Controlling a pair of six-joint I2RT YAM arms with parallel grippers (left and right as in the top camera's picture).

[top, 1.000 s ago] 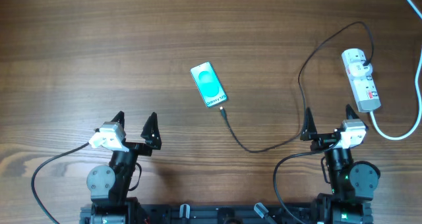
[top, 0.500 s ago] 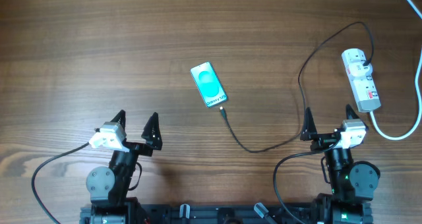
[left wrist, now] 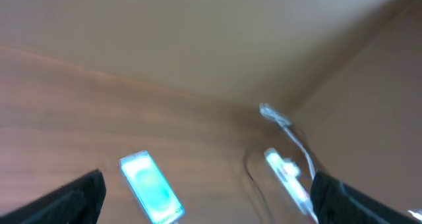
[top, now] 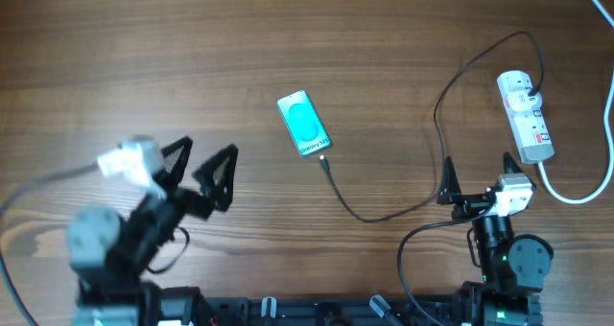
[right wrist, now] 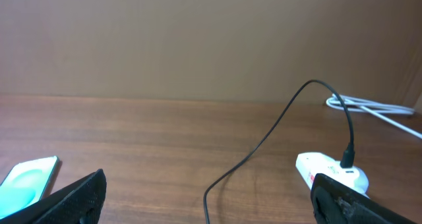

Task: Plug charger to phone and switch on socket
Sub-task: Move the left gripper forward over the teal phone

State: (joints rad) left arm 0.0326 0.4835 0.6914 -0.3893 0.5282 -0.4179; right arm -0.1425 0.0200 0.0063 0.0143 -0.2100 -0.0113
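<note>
**Status: early stage. Nothing is held, and no step can be confirmed as complete.**

1. Table (top: 144,58): carries all the task items. Both arms are at its near edge.
2. Left gripper (top: 200,165): jaws wide, nothing between them. It shows blurred in the overhead view.
3. Right gripper (top: 477,180): jaws wide, nothing between them.
4. Socket (top: 525,115): lies ahead of the right jaws and slightly to their right, near but not touching. It is well apart from the left jaws. In the right wrist view a black plug stands in its far end, so the supply end of the charger appears fitted. The switch position is too small to read, so treat switching on as outstanding.
5. Phone (top: 303,125): lies flat with its screen lit, ahead of the left jaws and to their right, well apart. It is ahead and far to the left of the right jaws.
6. Charger (top: 384,215): the cable runs loose across the table, from the socket to the phone, passing just left of the right jaws.
7. Plug tip (top: 324,160): lies at the phone's near edge. Whether it is seated or merely just beside the port cannot be told.

Remaining, as judged:
- Verify or seat the tip.
- Press the socket switch.
</note>
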